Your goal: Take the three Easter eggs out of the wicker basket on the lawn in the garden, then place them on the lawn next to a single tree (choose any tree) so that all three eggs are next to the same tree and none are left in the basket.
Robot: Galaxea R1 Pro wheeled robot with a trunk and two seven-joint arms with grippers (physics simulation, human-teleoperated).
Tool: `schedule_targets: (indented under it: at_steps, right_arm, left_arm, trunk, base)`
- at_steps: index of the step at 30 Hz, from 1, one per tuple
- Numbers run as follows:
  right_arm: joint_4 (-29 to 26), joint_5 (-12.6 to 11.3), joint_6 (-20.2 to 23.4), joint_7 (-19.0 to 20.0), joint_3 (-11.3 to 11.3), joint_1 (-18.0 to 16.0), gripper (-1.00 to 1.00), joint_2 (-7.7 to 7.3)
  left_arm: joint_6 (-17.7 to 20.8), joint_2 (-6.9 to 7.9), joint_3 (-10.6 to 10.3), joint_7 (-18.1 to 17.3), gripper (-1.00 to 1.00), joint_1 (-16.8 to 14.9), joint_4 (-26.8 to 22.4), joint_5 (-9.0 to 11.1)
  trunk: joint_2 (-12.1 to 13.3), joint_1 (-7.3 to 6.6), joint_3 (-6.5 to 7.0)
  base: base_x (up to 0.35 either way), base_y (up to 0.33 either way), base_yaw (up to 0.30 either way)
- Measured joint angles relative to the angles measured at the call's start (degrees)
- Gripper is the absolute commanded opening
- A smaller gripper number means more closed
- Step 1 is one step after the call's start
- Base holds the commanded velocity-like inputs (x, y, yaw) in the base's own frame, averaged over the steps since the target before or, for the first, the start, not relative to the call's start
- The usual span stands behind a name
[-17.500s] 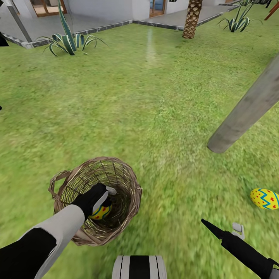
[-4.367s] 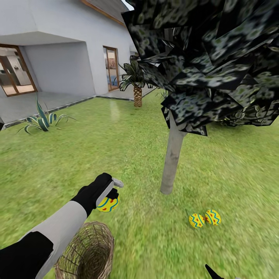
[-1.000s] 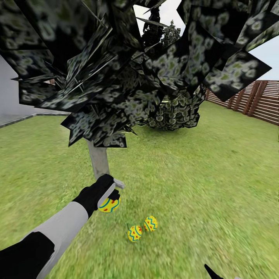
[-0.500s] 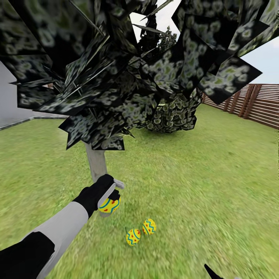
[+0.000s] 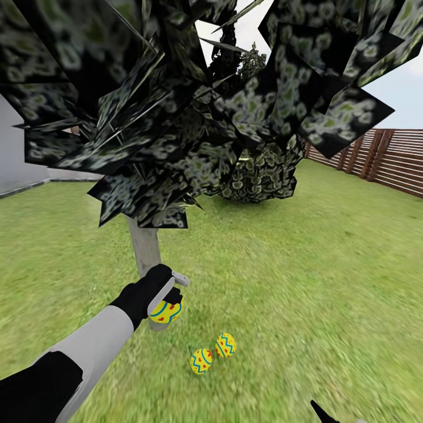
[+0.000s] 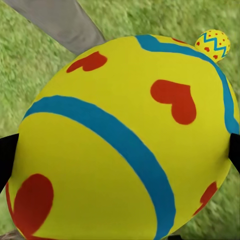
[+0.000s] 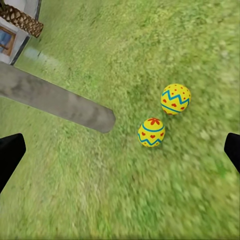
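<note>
My left gripper (image 5: 167, 305) is shut on a yellow Easter egg (image 5: 165, 311) with blue bands and red hearts, held above the lawn (image 5: 305, 282) just in front of the tree's pale grey trunk (image 5: 144, 249). In the left wrist view this egg (image 6: 125, 145) sits between the dark fingertips (image 6: 5, 160). Two more eggs (image 5: 201, 360) (image 5: 225, 345) lie side by side on the grass to the right of the trunk. My right gripper (image 7: 120, 152) is open to the right of these two eggs (image 7: 151, 132) (image 7: 175, 98), nearer to me. The wicker basket is out of view.
The tree's dark angular crown (image 5: 176, 94) hangs low across the upper head view. A dark shrub (image 5: 261, 173) stands behind it, and a brown slatted fence (image 5: 382, 158) runs along the right. Open grass stretches to the right. A scaly palm trunk (image 7: 20, 19) stands far off.
The camera has shifted a little since a second ago, so the trunk and the lying eggs sit slightly left. My left gripper holds the egg the same way.
</note>
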Motion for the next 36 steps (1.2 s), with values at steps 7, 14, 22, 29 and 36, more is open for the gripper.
schedule_targets:
  at_steps: [7, 14, 22, 29, 36]
  right_arm:
    - [0.0, -0.1, 0.0, 0.04, -0.02, 0.0, 1.0, -0.14]
    - [0.0, -0.32, 0.0, 0.09, -0.01, 0.0, 1.0, -0.19]
    - [0.0, -0.28, 0.0, 0.12, 0.0, 0.0, 1.0, -0.26]
    - [-0.04, 0.09, -0.06, 6.99, -0.03, 0.1, 1.0, -0.37]
    - [-1.66, -0.01, 0.13, 14.53, -0.03, 0.23, 1.0, -0.39]
  left_arm:
    - [0.0, 0.16, 0.18, 0.0, -1.0, 0.0, 0.0, 0.05]
    - [-4.81, 0.44, 0.32, 0.02, -1.0, 0.16, 1.58, -0.02]
    - [-24.54, 0.36, 0.65, 0.11, -1.0, 2.15, 15.37, 2.41]
    - [-36.3, 0.52, 0.61, 0.0, -1.0, 6.82, 16.29, 3.83]
    - [-39.88, 0.46, 0.64, 0.05, -1.0, 8.71, 16.33, 3.87]
  trunk:
    - [-2.81, 1.54, -1.26]
    - [-5.62, 3.08, -2.52]
    - [-8.83, 4.84, -3.96]
    - [-11.65, 6.37, -5.22]
    - [-14.46, 7.91, -6.48]
  base:
    - [0.0, 0.0, 0.0]
    - [0.0, 0.0, 0.0]
    - [0.0, 0.0, 0.0]
    - [0.0, 0.0, 0.0]
    - [0.0, 0.0, 0.0]
